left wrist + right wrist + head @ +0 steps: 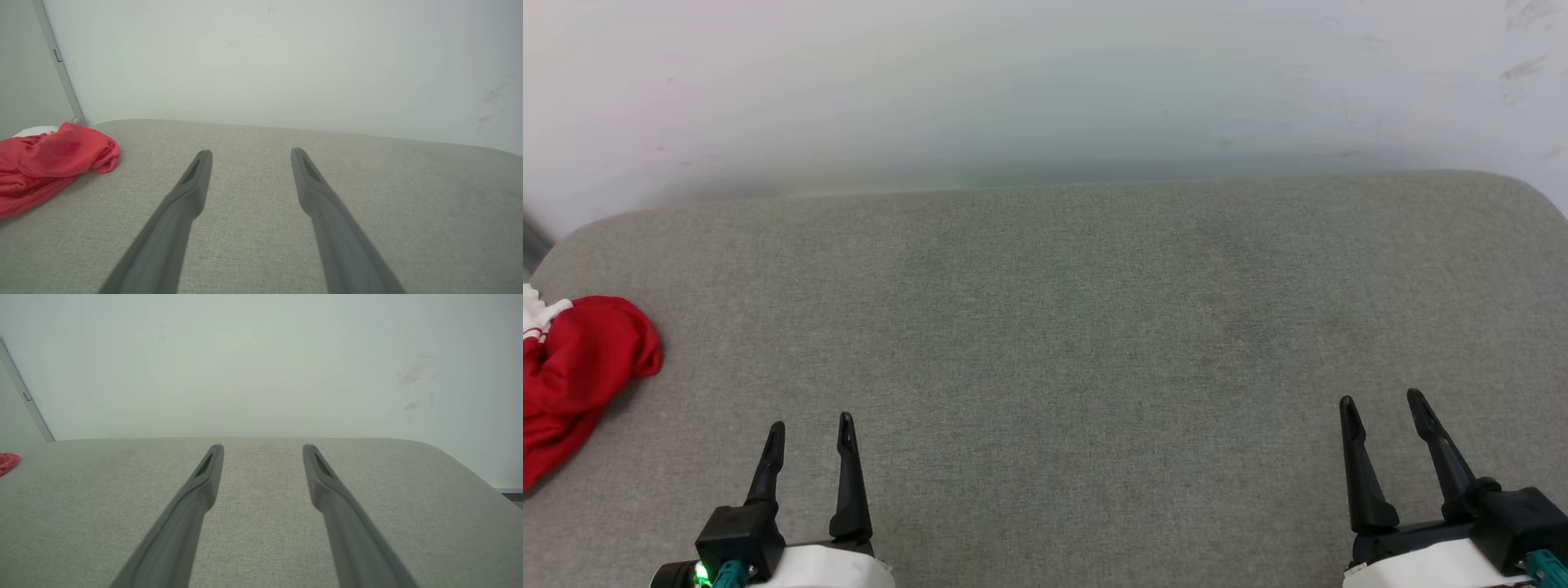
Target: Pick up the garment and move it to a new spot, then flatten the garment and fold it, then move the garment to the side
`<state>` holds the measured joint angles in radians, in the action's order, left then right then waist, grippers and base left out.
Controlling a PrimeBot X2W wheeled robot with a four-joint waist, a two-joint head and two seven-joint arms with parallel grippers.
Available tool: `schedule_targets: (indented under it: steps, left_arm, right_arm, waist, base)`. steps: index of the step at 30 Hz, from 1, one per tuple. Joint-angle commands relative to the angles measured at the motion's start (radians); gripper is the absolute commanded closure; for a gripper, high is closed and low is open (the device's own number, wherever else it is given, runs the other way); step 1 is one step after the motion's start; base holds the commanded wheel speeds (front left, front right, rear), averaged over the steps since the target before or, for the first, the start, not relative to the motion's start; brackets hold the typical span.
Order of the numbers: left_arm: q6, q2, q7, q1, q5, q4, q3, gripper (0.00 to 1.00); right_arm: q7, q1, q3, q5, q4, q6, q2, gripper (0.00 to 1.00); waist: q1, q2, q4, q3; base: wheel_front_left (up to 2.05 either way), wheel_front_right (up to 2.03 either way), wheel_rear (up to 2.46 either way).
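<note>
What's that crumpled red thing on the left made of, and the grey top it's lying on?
The red garment: thin, soft cloth, perhaps a smooth synthetic knit; it slumps in loose folds with a faint sheen. The grey top: seemingly padded, covered in matte woven fabric; fine weave shows close up, corners rounded.

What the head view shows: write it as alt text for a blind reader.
A crumpled red garment with some white lies at the far left of a grey padded surface. The left claw and right claw sit open at the bottom corners, holding nothing.
</note>
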<state>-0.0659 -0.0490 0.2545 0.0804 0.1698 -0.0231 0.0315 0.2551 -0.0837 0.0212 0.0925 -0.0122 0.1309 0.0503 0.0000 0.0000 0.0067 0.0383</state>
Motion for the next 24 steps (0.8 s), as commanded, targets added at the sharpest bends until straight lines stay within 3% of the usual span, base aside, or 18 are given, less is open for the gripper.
schedule_targets:
  steps: [1,24]
  left_arm:
    - [-0.001,-0.002,0.007,0.013,-0.016,0.002,0.003,0.00]
    - [0.008,-0.002,0.012,0.009,-0.008,-0.020,-0.005,0.00]
  right_arm:
    - [0.008,-0.010,0.001,-0.015,0.008,0.000,0.000,0.00]
    - [0.011,-0.019,0.016,0.041,0.003,0.000,0.000,0.00]
  waist:
    - [0.0000,0.0000,0.000,0.001]
    - [0.0000,0.0000,-0.001,0.001]
  base:
    - [0.00,0.00,0.00]
    - [0.00,0.00,0.00]
